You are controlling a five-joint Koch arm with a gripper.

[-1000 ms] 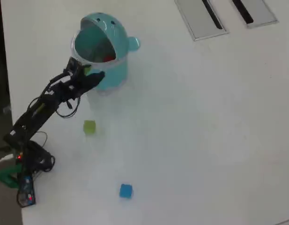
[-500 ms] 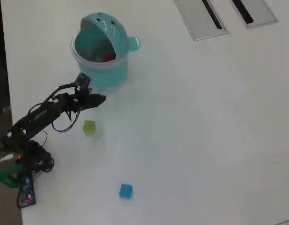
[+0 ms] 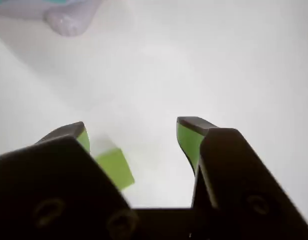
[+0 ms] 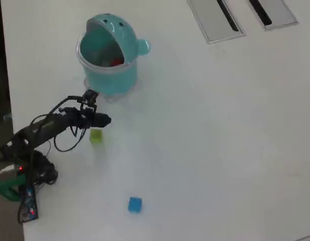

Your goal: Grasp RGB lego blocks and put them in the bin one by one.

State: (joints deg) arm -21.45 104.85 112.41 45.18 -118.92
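Note:
The yellow-green block (image 3: 115,167) lies on the white table between my jaws, close to the left finger (image 3: 80,134). My gripper (image 3: 133,126) is open and holds nothing. In the overhead view the gripper (image 4: 104,120) hovers just beside the yellow-green block (image 4: 96,135), in front of the teal bin (image 4: 119,80). A red block (image 4: 116,63) lies inside the bin. The blue block (image 4: 134,204) sits alone on the table toward the lower edge of that view. The blurred base of the bin (image 3: 69,20) shows at the top left of the wrist view.
Two flat grey panels (image 4: 215,20) (image 4: 273,12) are set into the table at the top right of the overhead view. The arm's base and cables (image 4: 24,175) sit at the left table edge.

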